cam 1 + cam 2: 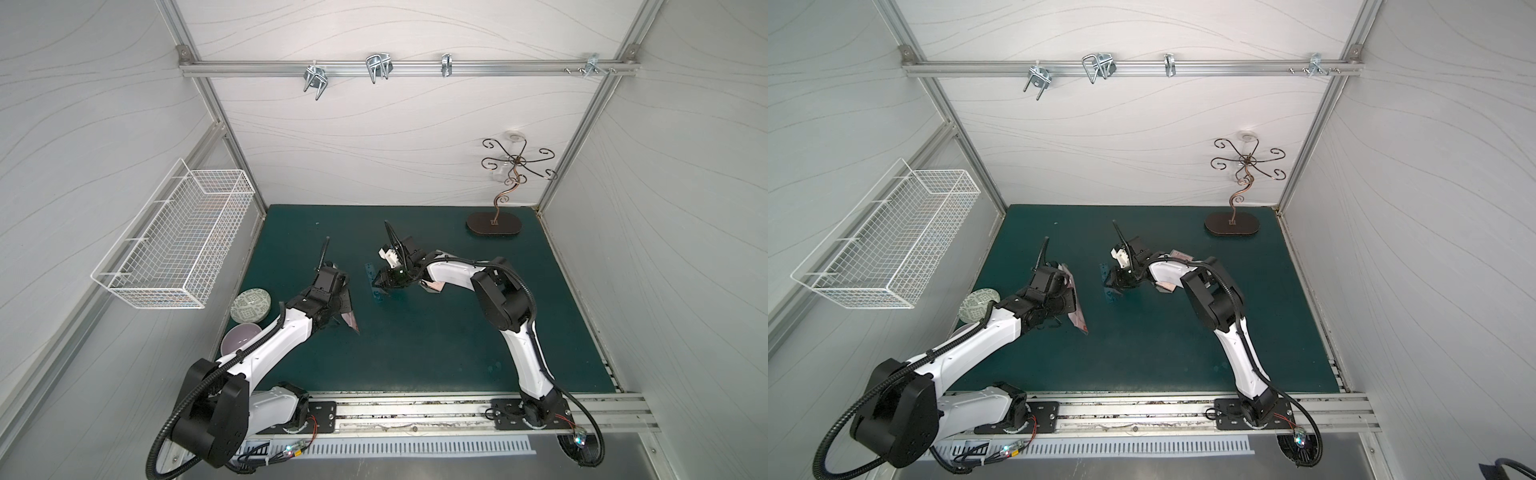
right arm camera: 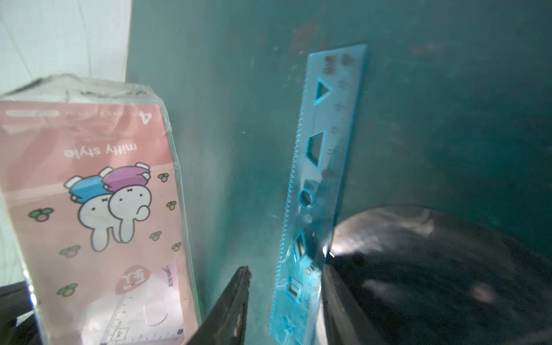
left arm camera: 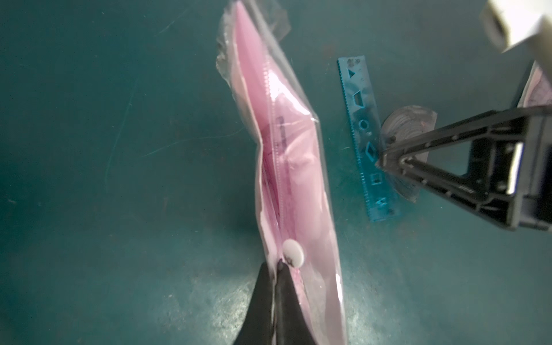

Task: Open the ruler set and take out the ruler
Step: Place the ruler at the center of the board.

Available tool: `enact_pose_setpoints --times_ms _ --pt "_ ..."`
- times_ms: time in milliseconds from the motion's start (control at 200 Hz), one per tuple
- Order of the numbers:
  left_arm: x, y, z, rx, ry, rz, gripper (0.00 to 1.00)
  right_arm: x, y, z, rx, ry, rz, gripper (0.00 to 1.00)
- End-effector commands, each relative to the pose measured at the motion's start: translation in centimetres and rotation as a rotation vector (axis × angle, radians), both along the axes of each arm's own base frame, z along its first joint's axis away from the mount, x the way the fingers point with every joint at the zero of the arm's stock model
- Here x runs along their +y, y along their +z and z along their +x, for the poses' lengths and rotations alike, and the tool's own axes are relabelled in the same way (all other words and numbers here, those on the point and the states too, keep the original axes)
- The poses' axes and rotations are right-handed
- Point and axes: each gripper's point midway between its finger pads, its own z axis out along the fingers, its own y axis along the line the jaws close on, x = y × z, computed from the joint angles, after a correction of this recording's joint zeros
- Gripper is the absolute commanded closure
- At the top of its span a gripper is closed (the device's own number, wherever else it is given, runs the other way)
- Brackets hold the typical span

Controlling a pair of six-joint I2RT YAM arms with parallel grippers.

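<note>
My left gripper [image 3: 276, 265] is clamped tight on the pink ruler-set pouch [image 3: 286, 149] right beside its white snap button [image 3: 293, 253], holding it edge-on above the green mat [image 1: 415, 353]. The blue stencil ruler [image 2: 322, 155] lies flat on the mat, out of the pouch, with a clear protractor [image 3: 409, 122] touching its side. My right gripper [image 2: 285, 267] stands partway open astride one end of the ruler. A gap shows beside one finger, so I judge it grips nothing.

The ruler looks like thin, light, stiff plastic, slick and hard to get under. I'd pinch it across its narrow width near an end. The pouch is limp film that buckles, so the firmer snap corner suits it.

Only the right wrist view shows the jaws apart. From the left wrist view their tips seem nearly together. In both top views the ruler [image 1: 369, 270] is a mere sliver.
</note>
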Motion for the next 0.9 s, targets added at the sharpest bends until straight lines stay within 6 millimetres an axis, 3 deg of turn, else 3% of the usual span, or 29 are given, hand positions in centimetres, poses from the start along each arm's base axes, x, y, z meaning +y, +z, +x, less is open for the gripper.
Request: enact_pose_setpoints --times_ms 0,175,275,400,450,535,635,820,895 --pt "0.2 2.4 1.3 -0.067 0.027 -0.006 1.00 0.8 -2.6 -1.7 0.095 0.023 -0.018 0.57" --pt "0.0 2.5 1.4 -0.071 0.016 -0.009 1.00 1.6 -2.0 -1.5 0.126 0.008 0.033 0.57" --pt "-0.7 2.6 1.6 -0.070 -0.019 -0.021 1.00 1.0 -0.6 -1.1 0.121 -0.010 0.063 0.57" --pt "-1.6 2.3 1.8 -0.059 -0.053 -0.049 1.00 -1.8 4.8 -0.1 0.061 -0.068 0.209 0.64" --pt "-2.2 2.2 1.8 -0.056 -0.071 -0.076 1.00 -3.0 7.1 -0.2 0.032 -0.067 0.278 0.72" --pt "-3.3 1.9 1.8 -0.055 -0.105 -0.120 1.00 -3.4 9.8 -1.8 0.079 0.005 0.406 0.87" --pt "-4.1 1.3 1.8 -0.030 -0.134 -0.111 1.00 -3.2 11.4 -3.7 0.138 0.039 0.497 1.00" --pt "-6.2 0.9 2.0 -0.010 -0.190 -0.104 1.00 -1.6 14.0 -6.1 0.110 0.078 0.517 1.00" --pt "-6.5 0.9 2.0 -0.004 -0.186 -0.092 1.00 -1.0 13.6 -6.4 0.080 0.065 0.446 1.00"
